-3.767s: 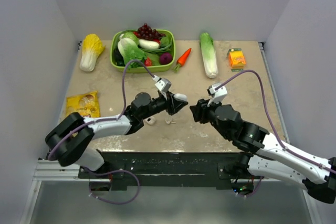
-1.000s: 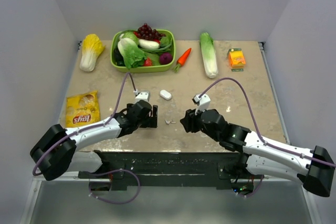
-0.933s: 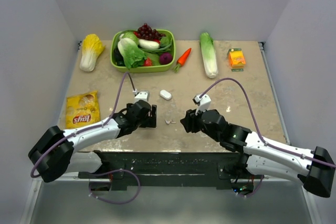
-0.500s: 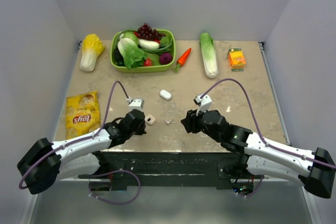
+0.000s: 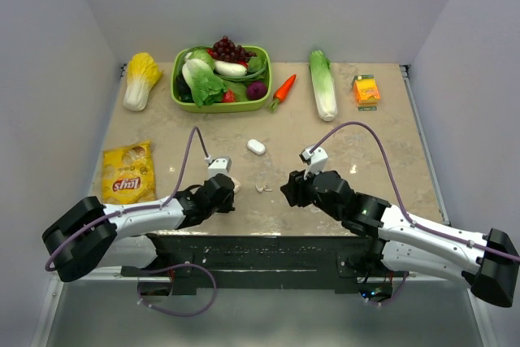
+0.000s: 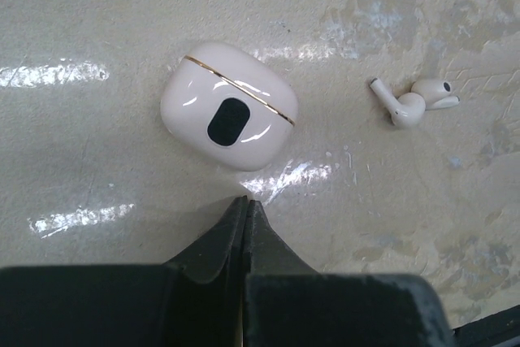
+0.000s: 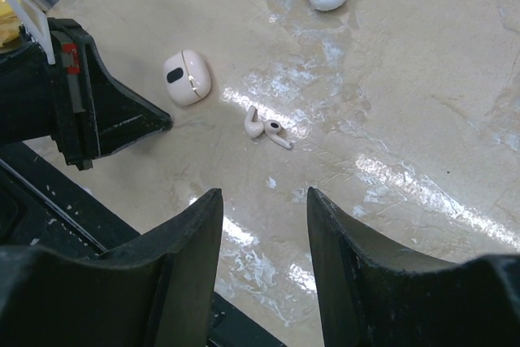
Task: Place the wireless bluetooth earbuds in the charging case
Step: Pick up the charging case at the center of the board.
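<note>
Snapped shut and drawn back since a second ago, the left claw [image 6: 246, 203] points at the lidded charging case [image 6: 228, 106] on the counter [image 6: 81, 22], with the earbuds [image 6: 413, 101] lying near it and the right claw [image 7: 262, 197] parted and empty.

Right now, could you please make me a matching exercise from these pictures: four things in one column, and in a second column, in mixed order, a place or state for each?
Things
1. left claw
2. right claw
3. earbuds
4. carrot

Place or state
A. beside the green basket
B. open and empty
C. lying loose on the table
D. shut, holding nothing

Pairs: 1-D, 2-B, 3-C, 4-A
</note>
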Available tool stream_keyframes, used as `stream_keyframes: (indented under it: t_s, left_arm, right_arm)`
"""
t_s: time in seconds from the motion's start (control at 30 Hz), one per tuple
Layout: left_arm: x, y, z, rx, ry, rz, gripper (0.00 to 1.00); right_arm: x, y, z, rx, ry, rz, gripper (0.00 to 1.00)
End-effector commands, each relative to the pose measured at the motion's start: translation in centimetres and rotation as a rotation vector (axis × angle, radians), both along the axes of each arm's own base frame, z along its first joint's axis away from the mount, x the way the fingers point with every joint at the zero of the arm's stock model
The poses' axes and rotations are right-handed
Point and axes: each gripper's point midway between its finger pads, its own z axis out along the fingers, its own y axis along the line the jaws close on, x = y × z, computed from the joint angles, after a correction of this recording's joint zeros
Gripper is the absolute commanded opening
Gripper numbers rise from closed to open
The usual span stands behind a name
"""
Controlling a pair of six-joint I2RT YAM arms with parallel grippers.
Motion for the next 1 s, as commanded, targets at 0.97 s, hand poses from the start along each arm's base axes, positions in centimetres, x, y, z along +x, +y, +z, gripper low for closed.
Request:
stream_keyframes:
  t_s: [0.97]
  left_arm:
    - [1.0, -1.9, 2.6, -0.033, -0.107, -0.051, 0.07]
  right_arm:
    - [-0.2, -0.4, -0.2, 0.004, -0.005, 0.0, 0.49]
